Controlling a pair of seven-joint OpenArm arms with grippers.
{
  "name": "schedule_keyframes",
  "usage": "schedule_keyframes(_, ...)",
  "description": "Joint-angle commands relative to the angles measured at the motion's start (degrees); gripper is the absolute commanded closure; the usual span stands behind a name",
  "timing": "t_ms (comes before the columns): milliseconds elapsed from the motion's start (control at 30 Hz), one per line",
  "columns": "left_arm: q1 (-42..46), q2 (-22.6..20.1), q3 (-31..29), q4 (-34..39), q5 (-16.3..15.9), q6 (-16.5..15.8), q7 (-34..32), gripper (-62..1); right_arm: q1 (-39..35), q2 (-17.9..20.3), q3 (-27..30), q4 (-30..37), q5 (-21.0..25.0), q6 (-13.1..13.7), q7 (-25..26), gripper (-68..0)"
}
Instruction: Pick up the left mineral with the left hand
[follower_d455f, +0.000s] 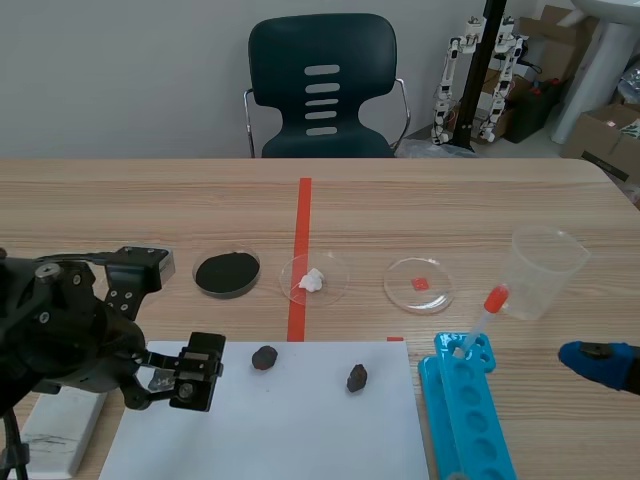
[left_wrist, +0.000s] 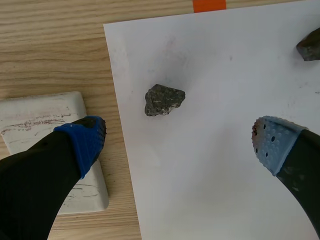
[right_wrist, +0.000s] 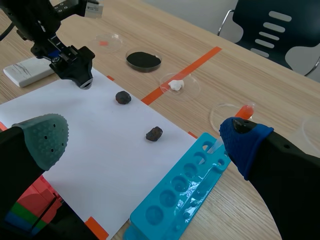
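Near the left edge of the white paper sheet (left_wrist: 210, 175), the left mineral (left_wrist: 164, 99) lies just ahead of the left hand (left_wrist: 180, 141), whose fingers are spread wide apart, its long axis running roughly across their gap.

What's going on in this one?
The left gripper hovers over a white sheet of paper with its jaws open. The leftmost of three dark rocks lies on the sheet just ahead of it, not yet gripped. The other two rocks sit further right on the same sheet. The right gripper is off at the right side near a blue tray, jaws open and holding nothing.
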Motion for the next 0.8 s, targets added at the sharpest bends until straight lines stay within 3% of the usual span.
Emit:
schedule_keyframes(0,-1.14,0.46,-0.02,-0.11,0.02,0.35,-0.24,-61.5,-0.11,0.0,0.15,0.5,0.59,0.04,0.74,-63.8)
schedule_keyframes(500,-6.71,2.8,0.22,-10.12,0.0,0.31,-0.7,-60.9,-0.11,-0.02,0.15,0.5,0.59,0.04,0.72,-63.8)
schedule_keyframes(600,-6.71,2.82,0.22,-10.12,0.0,0.31,-0.74,-49.0,-0.11,-0.02,0.15,0.5,0.59,0.04,0.72,-63.8)
schedule_keyframes(767,-6.71,2.82,0.22,-10.12,0.02,0.31,-0.85,-37.1,-0.11,-0.02,0.15,0.5,0.59,0.04,0.72,-63.8)
